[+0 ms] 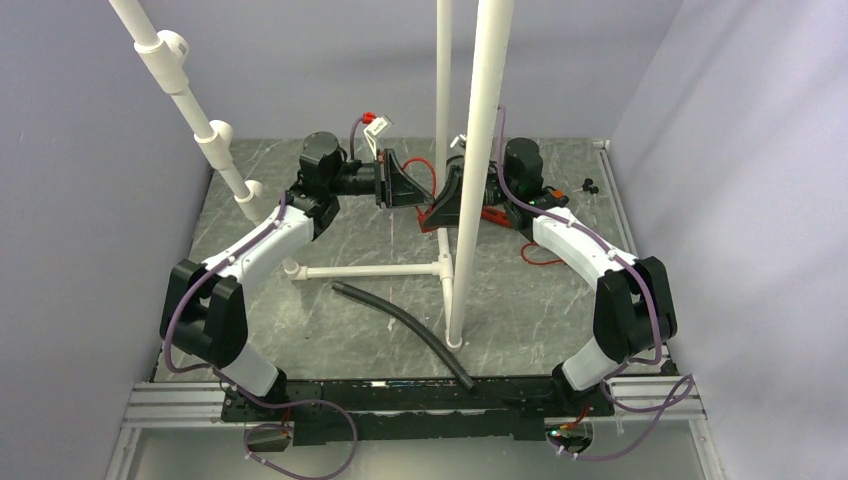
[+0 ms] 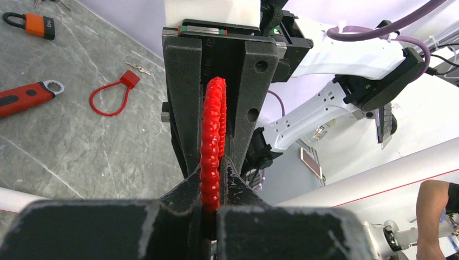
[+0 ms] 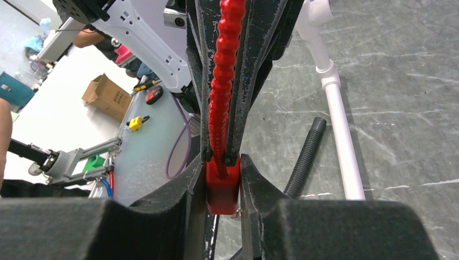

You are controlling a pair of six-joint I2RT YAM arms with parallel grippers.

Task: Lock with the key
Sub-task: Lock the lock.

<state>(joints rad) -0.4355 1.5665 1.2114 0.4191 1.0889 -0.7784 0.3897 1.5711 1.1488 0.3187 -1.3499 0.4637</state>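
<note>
The left end effector [image 2: 216, 179] and the right end effector [image 3: 222, 176] both clench the red cable lock [image 3: 222, 108]; next, 1 probably must fetch the key [image 2: 138, 69].

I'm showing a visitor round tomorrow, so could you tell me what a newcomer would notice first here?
First, the red cable lock, clamped from both ends by the left gripper and right gripper, which meet nose to nose over the far middle of the table. Then the white pipes standing upright among the arms, and the black hose lying near the arm bases.
</note>
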